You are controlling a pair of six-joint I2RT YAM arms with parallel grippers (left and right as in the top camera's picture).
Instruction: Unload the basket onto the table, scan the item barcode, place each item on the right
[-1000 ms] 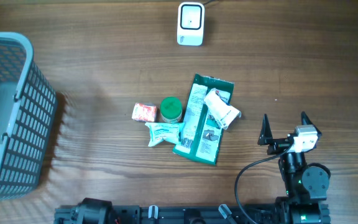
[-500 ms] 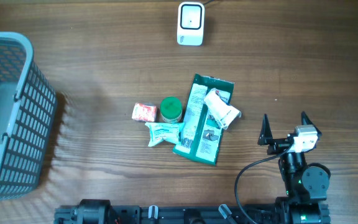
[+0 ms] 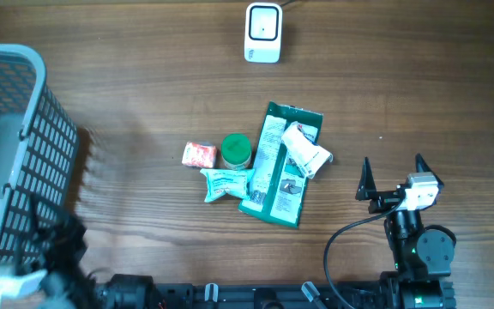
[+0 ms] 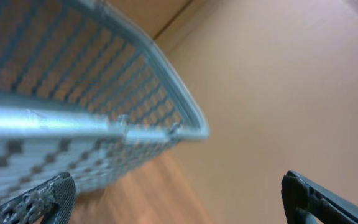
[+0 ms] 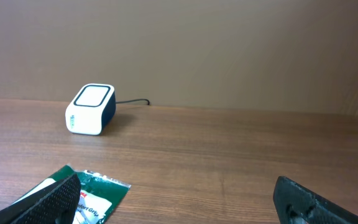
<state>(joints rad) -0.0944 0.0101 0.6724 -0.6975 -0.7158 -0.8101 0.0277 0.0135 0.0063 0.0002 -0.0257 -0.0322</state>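
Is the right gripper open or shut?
Open: the right gripper has its fingers spread wide, with nothing between them.

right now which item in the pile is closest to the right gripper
The white tube-shaped pack, lying on top of the big green packet. It sits at the pile's right edge, facing the open right gripper; the others lie farther left.

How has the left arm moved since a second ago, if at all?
Yes: the left arm has come into the overhead view at bottom left, beside the basket; before, it was out of sight.
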